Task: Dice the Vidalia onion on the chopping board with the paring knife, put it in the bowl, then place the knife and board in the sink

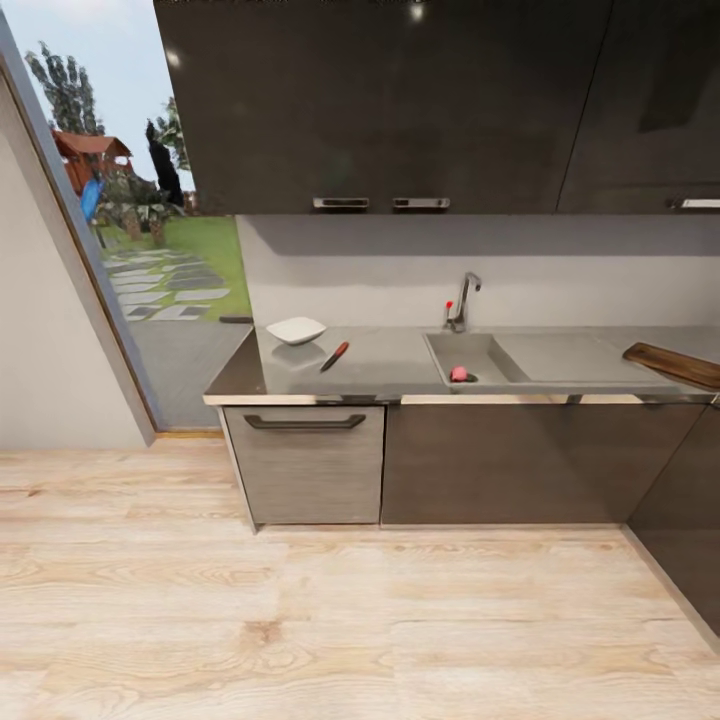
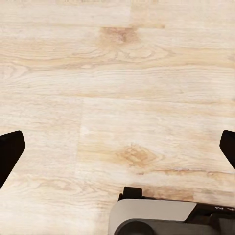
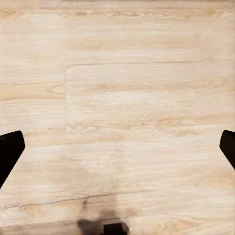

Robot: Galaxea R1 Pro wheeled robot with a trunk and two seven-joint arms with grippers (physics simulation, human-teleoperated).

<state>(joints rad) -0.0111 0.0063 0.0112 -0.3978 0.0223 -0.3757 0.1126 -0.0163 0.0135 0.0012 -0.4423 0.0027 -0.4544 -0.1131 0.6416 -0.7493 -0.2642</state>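
A glossy grey countertop (image 1: 390, 365) runs along the far wall over dark grey-brown cabinets (image 1: 500, 460), seen across a pale wood-plank floor (image 1: 300, 620). Set into it, the rectangular steel sink (image 1: 475, 358) holds the small pinkish-red Vidalia onion (image 1: 459, 374) at the near edge of the basin, with an angular chrome faucet (image 1: 464, 300) rising behind. To the left of the sink lies the slim paring knife (image 1: 334, 356), reddish handle and dark blade at a slant, and just beyond it to the left sits the white, squarish bowl (image 1: 296, 330). At the far right end, the dark brown chopping board (image 1: 675, 364) rests on the counter, well apart from the knife. Glossy dark wall cupboards (image 1: 400, 100) hang above; a tall window at left shows a garden. Both wrist cameras look down on blond planks: the left gripper (image 2: 117, 149) and right gripper (image 3: 117, 149) each show black fingertips spread wide, holding nothing.
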